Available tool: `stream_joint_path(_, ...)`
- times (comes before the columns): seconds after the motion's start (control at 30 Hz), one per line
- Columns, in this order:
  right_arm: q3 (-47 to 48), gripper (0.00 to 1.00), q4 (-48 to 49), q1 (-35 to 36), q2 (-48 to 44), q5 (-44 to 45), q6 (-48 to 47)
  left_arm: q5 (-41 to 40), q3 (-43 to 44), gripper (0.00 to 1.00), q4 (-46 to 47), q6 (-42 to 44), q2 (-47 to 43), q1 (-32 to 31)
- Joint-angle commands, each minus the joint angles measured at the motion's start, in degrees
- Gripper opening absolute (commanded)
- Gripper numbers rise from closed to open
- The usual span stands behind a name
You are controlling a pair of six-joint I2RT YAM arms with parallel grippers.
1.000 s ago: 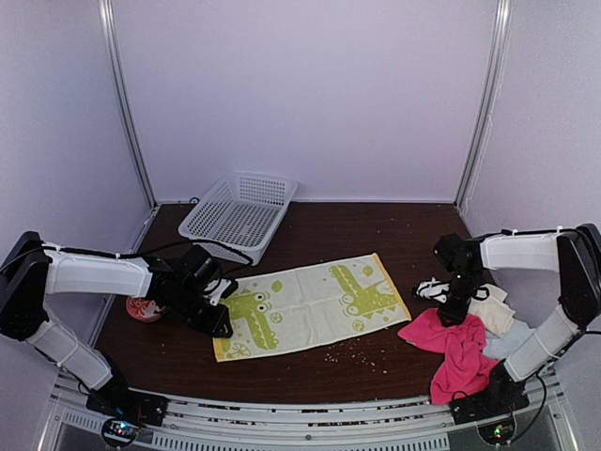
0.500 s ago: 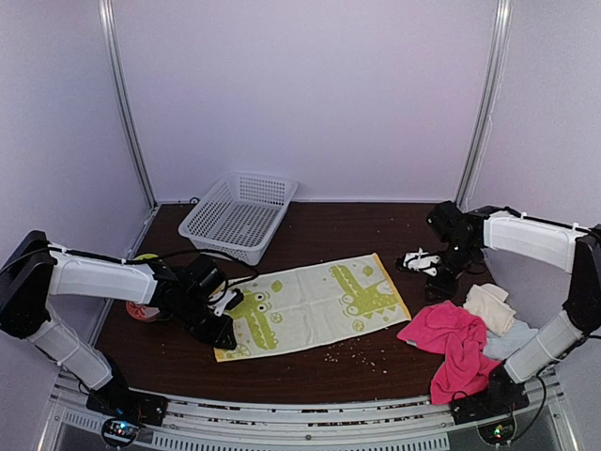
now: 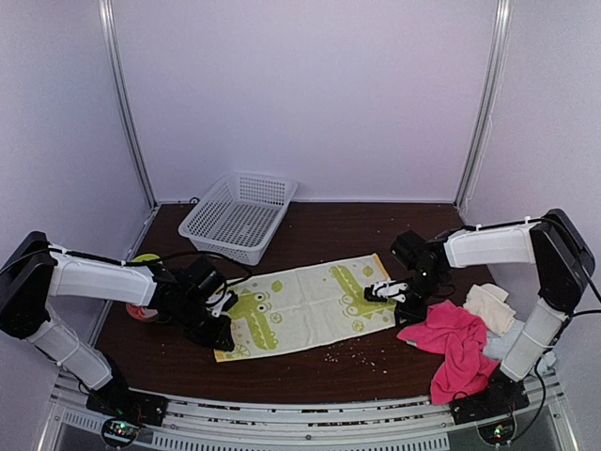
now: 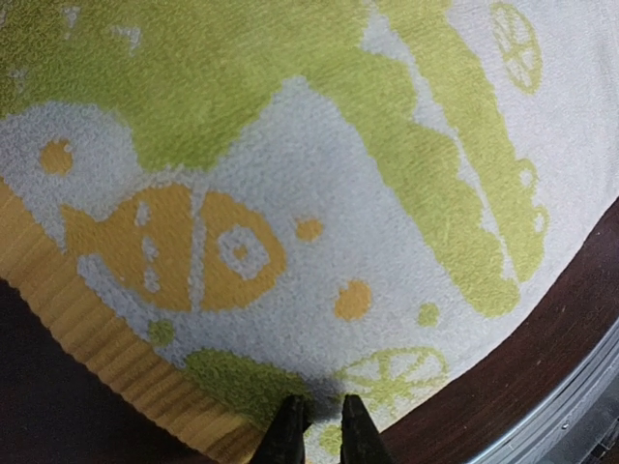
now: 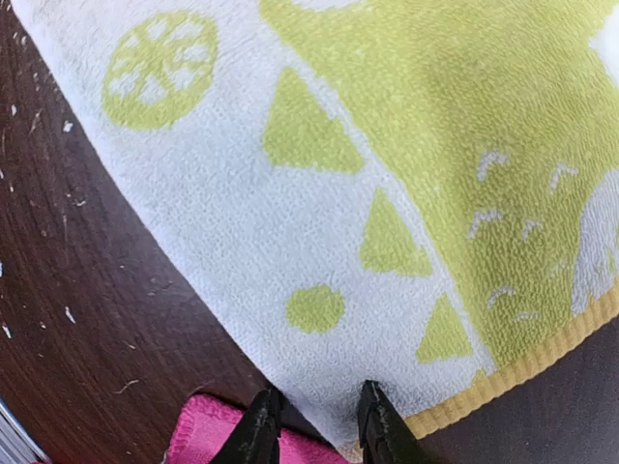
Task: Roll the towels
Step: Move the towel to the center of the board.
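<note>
At mid-desk (image 3: 300, 376), the lime-yellow towel (image 3: 310, 303) is laid flat and unrolled, long side running left to right. Left gripper (image 4: 317, 427) is set low over the near left corner. Its fingers are drawn almost together with a thin gap, and whether cloth is pinched cannot be told. Right gripper (image 5: 317, 422) is parted, its fingers straddling the near right corner by the yellow hem, with nothing held. Pink towel (image 3: 453, 343) is heaped just beside that corner, and a cream towel (image 3: 490, 308) lies beyond it. No roll is judged to be started.

Risks noted:
- Pink cloth could be caught with the corner if the right gripper is closed here, since the heap crowds its fingers.
- The thin layer could be missed and the desk scraped.
- If one corner is lifted ahead of the other, a skewed, loose roll is likely.
- Crumbs (image 3: 349, 355) could be wound in.
</note>
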Motion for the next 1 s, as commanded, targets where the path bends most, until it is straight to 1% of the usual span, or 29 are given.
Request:
stream_joint_path(0.0, -3.2, 0.28, 0.1, 3.9, 0.0, 0.5, 1.7, -8.0, -1.9, 0.14, -9.7, -0.9, 2.4, 1.1)
stream_joint_path(0.2, -5.8, 0.27, -3.3, 8.1, -4.0, 0.9, 3.7, -8.9, -2.0, 0.14, -15.0, -1.2, -1.4, 1.7)
stream_joint_path(0.3, -6.0, 0.27, -4.5, 9.3, -6.3, 2.5, 3.6, -8.6, -1.9, 0.14, -17.7, -1.7, -3.3, 1.7)
stream_joint_path(0.4, -4.4, 0.27, -7.3, 10.1, -6.5, 1.2, 3.0, -9.6, -0.2, 0.15, -20.7, -1.3, -4.5, 1.7)
stream_joint_path(0.53, -1.4, 0.31, -10.4, 10.0, -6.9, -1.8, 1.6, -7.2, 5.9, 0.24, -22.3, 2.0, -6.6, 1.7)
stream_joint_path(0.6, 1.0, 0.34, -12.4, 10.0, -7.5, -2.6, 0.8, -6.2, 10.1, 0.31, -23.5, 3.4, -7.5, 1.7)
stream_joint_path(0.67, 3.7, 0.36, -15.1, 9.3, -8.3, -3.7, 0.1, -8.6, 14.5, 0.39, -25.4, 4.5, -7.5, 2.0)
stream_joint_path(0.73, 7.2, 0.37, -16.6, 7.3, -8.6, -6.2, -0.2, -11.5, 17.6, 0.47, -26.1, 6.0, -7.0, 4.3)
stream_joint_path(0.83, 13.2, 0.39, -14.9, 2.1, -6.5, -8.7, 2.4, -12.3, 17.8, 0.57, -21.3, 8.4, -6.2, 11.4)
stream_joint_path(0.87, 14.7, 0.39, -13.4, 0.4, -5.3, -8.7, 3.9, -12.3, 17.6, 0.65, -18.6, 9.0, -5.6, 13.3)
stream_joint_path(0.9, 16.4, 0.39, -11.8, -1.1, -3.7, -8.3, 5.7, -12.8, 17.4, 0.65, -15.9, 9.5, -5.0, 14.4)
stream_joint_path(0.97, 19.3, 0.4, -8.9, -4.1, -0.1, -8.1, 9.3, -12.4, 17.1, 0.62, -10.5, 10.5, -2.6, 16.2)
